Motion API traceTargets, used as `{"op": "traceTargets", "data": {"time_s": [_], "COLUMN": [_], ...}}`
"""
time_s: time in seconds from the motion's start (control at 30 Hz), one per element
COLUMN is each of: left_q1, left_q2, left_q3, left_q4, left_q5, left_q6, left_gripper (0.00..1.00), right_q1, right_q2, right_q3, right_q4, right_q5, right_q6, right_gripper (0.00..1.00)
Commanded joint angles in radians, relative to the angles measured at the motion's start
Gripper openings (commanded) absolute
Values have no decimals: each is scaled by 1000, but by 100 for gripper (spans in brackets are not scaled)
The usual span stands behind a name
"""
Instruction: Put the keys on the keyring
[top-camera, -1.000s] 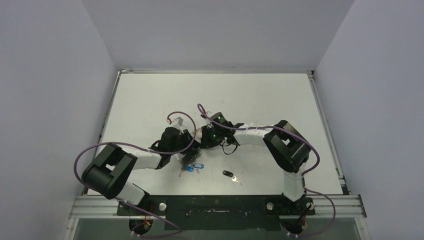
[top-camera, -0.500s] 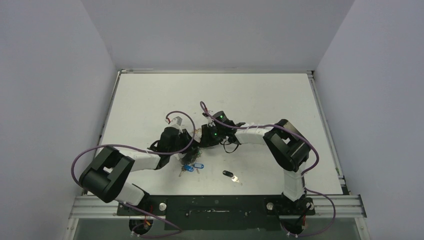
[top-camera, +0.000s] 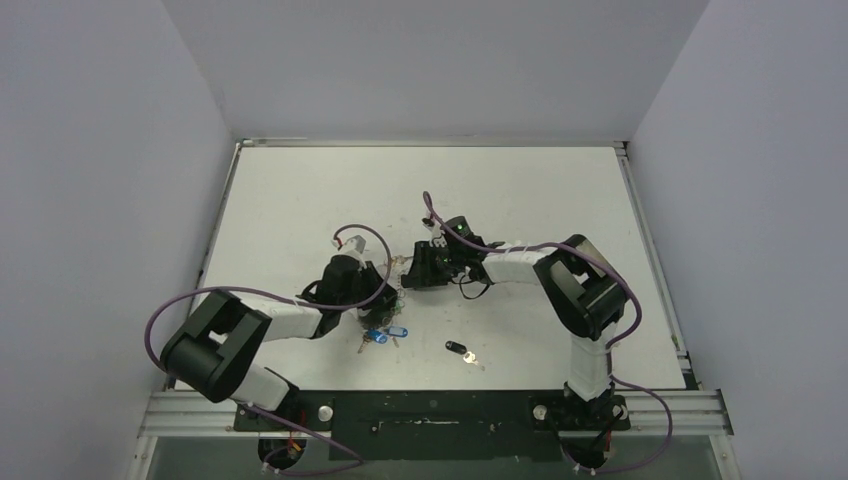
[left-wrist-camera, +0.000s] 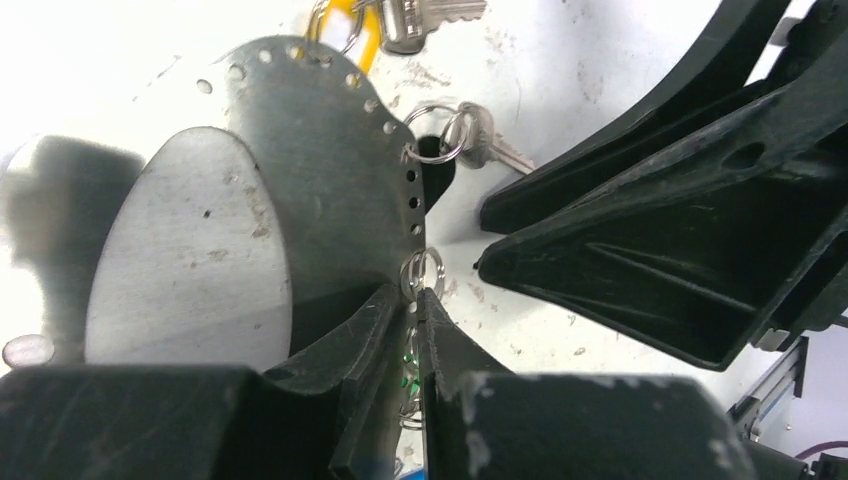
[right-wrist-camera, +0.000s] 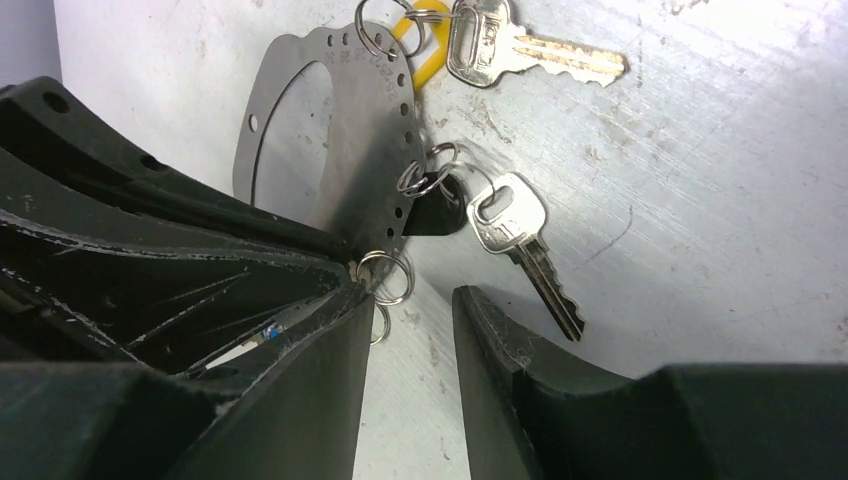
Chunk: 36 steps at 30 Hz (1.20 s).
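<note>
We pinch the keyring rim in the left gripper to steady it, midway between near and far edges of the table; right gripper part-open, empty, beside silver key.

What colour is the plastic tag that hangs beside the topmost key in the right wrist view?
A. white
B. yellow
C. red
B: the tag beside the topmost key, at the upper edge of the keyring, is plainly yellow.
</note>
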Motion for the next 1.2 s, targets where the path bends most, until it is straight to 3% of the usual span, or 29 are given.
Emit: {"op": "traceTargets", "data": {"time_s": [0.0,0.2,0.5,0.83,1.17], "left_q1": [-26,-109,-139,-136,-135], "left_q2": [40,78,113,49,-38], "left_q3": [60,153,148,69,42], "left_q4": [-50,-234,-255,-192,-219], "left_q5": [-50,-175,-209,-193,-198], "left_q6": [78,208,204,174,169], "left_gripper": [8,0,0,0,0], "right_q1": [-15,-17,-18,-61,-60], "right_q2": [-4,14,91,149,50], "right_q3": [-30,-44,-59,-143,-117], "right_q4": [-9,-19,74,463,129], "right_q5": [-9,-14,-12,-138,-54], "right_q6": [39,79,142,365,145], "right_gripper": [37,35,30,12,16]}}
